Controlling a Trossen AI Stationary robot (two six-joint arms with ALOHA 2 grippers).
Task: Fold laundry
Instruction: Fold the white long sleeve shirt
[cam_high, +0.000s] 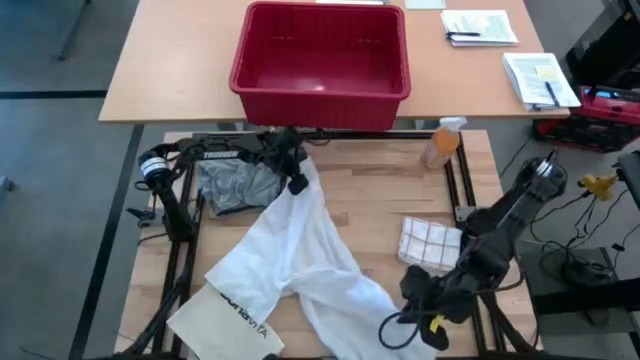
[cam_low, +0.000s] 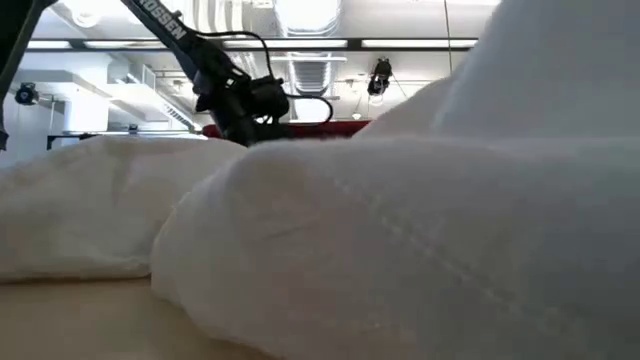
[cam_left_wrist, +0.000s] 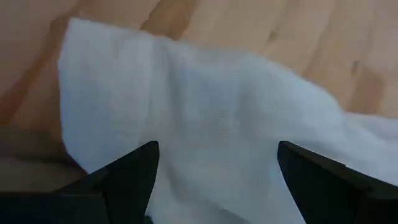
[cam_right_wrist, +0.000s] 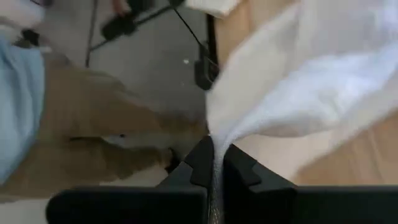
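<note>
A: From above?
B: The large white cloth shirt (cam_high: 300, 250) sprawls across the wooden table (cam_high: 375, 200), the crumpled grey T-shirt (cam_high: 235, 185) just beside its far-left end. The left gripper (cam_high: 297, 184) hangs over that end; the right gripper (cam_high: 408, 322) is at the near hem.

A: Table level?
B: White folds fill it, the left arm behind.

A: Wrists?
B: Left fingers (cam_left_wrist: 127, 177) spread wide above the shirt. Right fingers (cam_right_wrist: 239, 168) are pinched tight on a thin fold of the shirt.

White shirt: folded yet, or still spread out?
Not folded. The white shirt sprawls rumpled across the table; the right gripper is shut on its edge.
</note>
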